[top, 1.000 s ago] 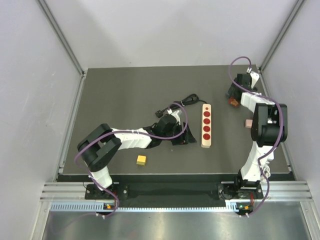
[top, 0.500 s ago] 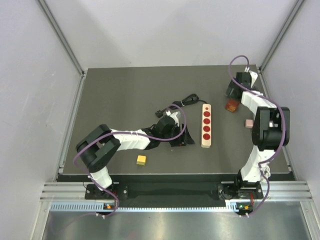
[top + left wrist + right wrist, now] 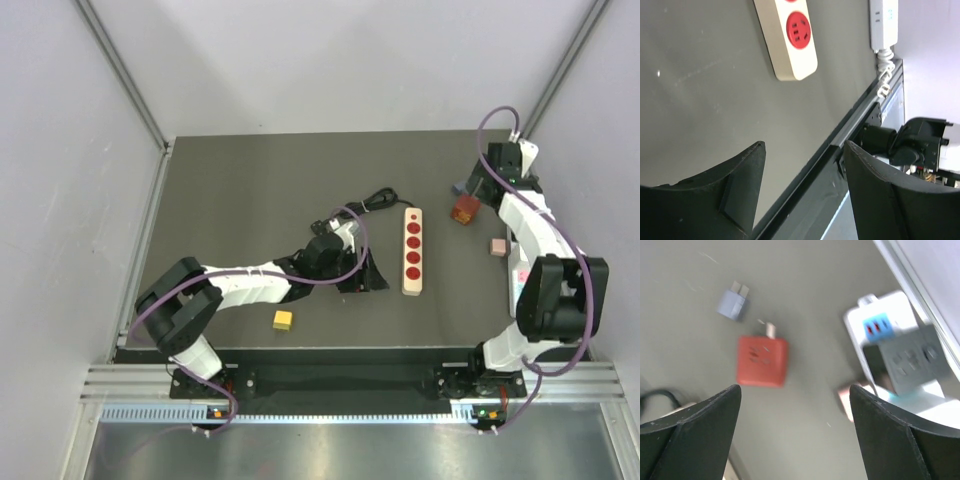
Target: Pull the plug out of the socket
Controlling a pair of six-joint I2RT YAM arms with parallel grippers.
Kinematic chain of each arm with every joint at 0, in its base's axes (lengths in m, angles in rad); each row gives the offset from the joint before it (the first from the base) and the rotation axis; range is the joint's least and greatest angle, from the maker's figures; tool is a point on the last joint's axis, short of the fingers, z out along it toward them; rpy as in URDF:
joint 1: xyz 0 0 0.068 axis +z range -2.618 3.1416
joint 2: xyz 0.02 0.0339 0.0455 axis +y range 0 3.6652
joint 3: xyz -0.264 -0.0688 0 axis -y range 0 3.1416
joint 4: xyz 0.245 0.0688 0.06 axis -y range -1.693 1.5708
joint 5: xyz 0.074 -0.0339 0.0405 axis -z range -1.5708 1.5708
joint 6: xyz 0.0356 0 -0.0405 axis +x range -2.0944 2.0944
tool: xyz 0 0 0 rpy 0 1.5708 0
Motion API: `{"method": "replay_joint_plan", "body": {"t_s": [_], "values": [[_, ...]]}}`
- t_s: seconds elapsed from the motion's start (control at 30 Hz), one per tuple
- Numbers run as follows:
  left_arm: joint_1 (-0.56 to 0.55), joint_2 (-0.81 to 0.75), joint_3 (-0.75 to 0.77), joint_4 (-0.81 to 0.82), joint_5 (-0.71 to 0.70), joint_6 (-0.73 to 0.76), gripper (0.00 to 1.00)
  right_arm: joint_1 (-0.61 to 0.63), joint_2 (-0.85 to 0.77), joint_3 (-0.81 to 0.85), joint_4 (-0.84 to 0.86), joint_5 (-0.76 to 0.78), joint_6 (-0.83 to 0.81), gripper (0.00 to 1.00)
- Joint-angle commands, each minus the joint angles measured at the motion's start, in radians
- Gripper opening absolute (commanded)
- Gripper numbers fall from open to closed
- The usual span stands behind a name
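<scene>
A beige power strip [image 3: 413,250] with red sockets lies mid-table; its near end with one red socket [image 3: 798,31] shows in the left wrist view. A black plug with its cord [image 3: 378,200] lies beside the strip's far left end, and I cannot tell whether it touches the strip. My left gripper [image 3: 365,272] is open and empty just left of the strip, with nothing between its fingers [image 3: 804,146]. My right gripper [image 3: 476,186] is open and empty at the far right, hovering just right of an orange adapter [image 3: 762,361].
A blue-grey adapter [image 3: 733,304] lies beside the orange adapter [image 3: 464,209]. A pink block [image 3: 496,246] sits near the right edge and a yellow block [image 3: 283,319] at the front left. The table's front rail [image 3: 855,127] is close to the left gripper.
My right gripper has drawn back to the right, off the orange adapter, which now lies uncovered, and its elbow has swung toward the front. The left arm has barely shifted.
</scene>
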Motion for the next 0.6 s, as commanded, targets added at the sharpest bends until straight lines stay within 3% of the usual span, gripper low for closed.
{"method": "replay_joint_plan", "body": {"t_s": [0.0,0.27,0.57], "values": [[-0.011,-0.068,-0.036,0.019,0.034,0.018,0.68,-0.012,-0.106,-0.064,-0.067,0.070,0.028,0.88],[-0.066,-0.128,-0.026,-0.069,0.034,0.030,0.69,-0.112,-0.280,-0.218,-0.099,0.019,0.095,0.88],[-0.187,-0.218,-0.035,-0.156,-0.056,0.018,0.69,-0.256,-0.379,-0.277,-0.175,-0.008,0.135,0.88]]}}
